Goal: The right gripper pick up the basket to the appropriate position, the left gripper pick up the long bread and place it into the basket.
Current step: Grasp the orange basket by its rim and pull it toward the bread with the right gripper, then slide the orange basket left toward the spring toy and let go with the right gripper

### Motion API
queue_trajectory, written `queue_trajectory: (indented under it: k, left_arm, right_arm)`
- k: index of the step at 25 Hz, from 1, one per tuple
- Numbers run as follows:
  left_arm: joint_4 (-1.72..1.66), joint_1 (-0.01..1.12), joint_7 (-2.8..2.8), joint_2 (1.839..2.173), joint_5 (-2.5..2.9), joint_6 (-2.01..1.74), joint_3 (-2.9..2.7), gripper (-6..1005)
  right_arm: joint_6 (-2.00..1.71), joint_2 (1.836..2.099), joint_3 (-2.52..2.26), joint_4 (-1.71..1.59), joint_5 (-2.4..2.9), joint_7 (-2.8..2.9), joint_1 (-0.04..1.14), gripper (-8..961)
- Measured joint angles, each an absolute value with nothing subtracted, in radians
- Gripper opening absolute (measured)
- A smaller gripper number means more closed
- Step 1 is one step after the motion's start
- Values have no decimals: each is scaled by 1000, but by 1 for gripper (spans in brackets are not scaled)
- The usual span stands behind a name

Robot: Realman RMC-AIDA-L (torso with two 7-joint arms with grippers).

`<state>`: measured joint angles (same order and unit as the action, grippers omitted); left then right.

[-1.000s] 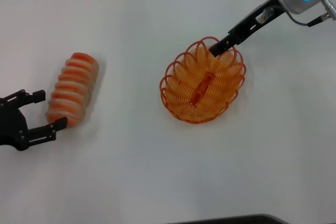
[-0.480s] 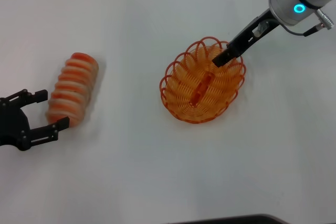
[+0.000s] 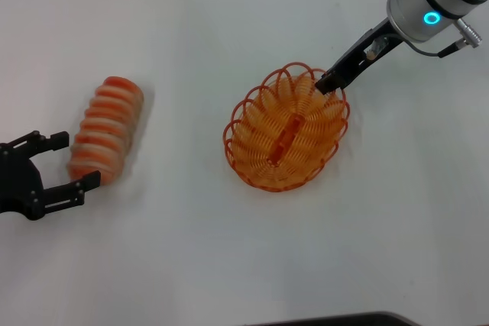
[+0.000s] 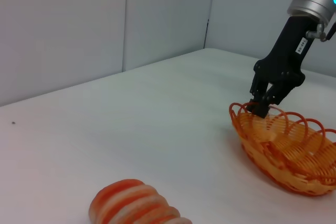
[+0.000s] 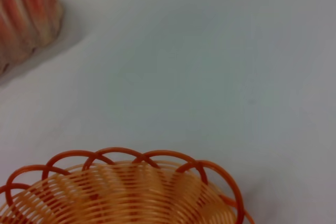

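Observation:
The orange basket (image 3: 286,131) sits right of the table's middle. My right gripper (image 3: 330,82) is half open and still closing on its far right rim; the left wrist view shows the gripper (image 4: 261,107) at the looped rim of the basket (image 4: 286,148). The long bread (image 3: 107,129), cream with orange-red stripes, lies at the left. My left gripper (image 3: 76,160) is open at the bread's near end, one finger left of the bread and the other over that end, and holds nothing. The bread also shows in the left wrist view (image 4: 136,205) and the right wrist view (image 5: 26,19), where the basket rim (image 5: 121,161) fills the lower part.
The white table (image 3: 191,250) stretches between bread and basket. A dark edge (image 3: 328,318) runs along the table's front. Grey wall panels (image 4: 105,19) stand behind the table in the left wrist view.
My right gripper has dragged the basket a little to the left, toward the bread. The left gripper and the bread have stayed put.

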<state>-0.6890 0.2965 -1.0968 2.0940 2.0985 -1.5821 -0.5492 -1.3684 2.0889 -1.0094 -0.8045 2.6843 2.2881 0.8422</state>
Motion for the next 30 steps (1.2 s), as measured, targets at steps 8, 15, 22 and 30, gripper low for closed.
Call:
queue_trajectory:
  k: [8,15,22,30]
  left_arm:
    - [-689,296,-1097,2095,2098,-1586,-549,860]
    - [-690,295,-1097,2096,2098,-1586,-549,860]
    - [-692,297,-1097,2097,2098,-1586,-549,860]
    - [-695,299,-1097,2097,2090,-1583,-543,859]
  right_arm:
    - [-1364,2087,-998,-804,2669,2286,839,110]
    - [-1408,2070,-953,-802,2572,2285,815,72]
    - [-1525,2034,-772,-762,2493,2309,790,58]
    - [-1539,1993,-664,-659,2459,2408,780,50]
